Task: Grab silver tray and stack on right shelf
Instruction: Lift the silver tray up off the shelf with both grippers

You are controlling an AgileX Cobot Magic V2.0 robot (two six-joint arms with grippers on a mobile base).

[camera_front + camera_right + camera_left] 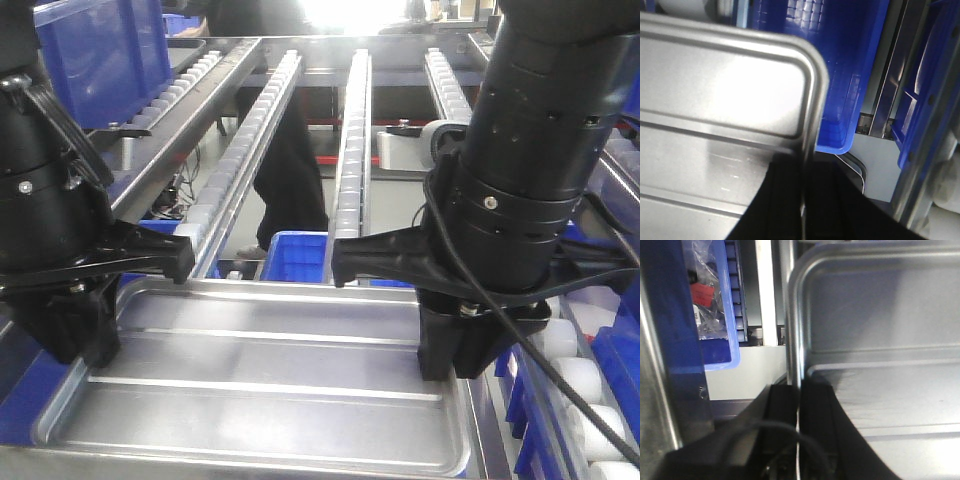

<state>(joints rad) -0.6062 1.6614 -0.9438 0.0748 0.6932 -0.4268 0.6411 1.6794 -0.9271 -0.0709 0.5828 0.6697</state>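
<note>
Silver tray (270, 400), seemingly level, long axis running left-right

The silver tray (260, 385), shiny with two lengthwise ridges, is held level, clamped at both end rims. White roller lanes of the right shelf (352, 150) are seen beyond it.

- No word, brand, number or sign can be read in any of the three views.
- The left wrist view shows a red tag (701, 294) inside a clear plastic bag (709, 320) in a blue bin (722, 356). It is too blurred to make out any print.
</note>
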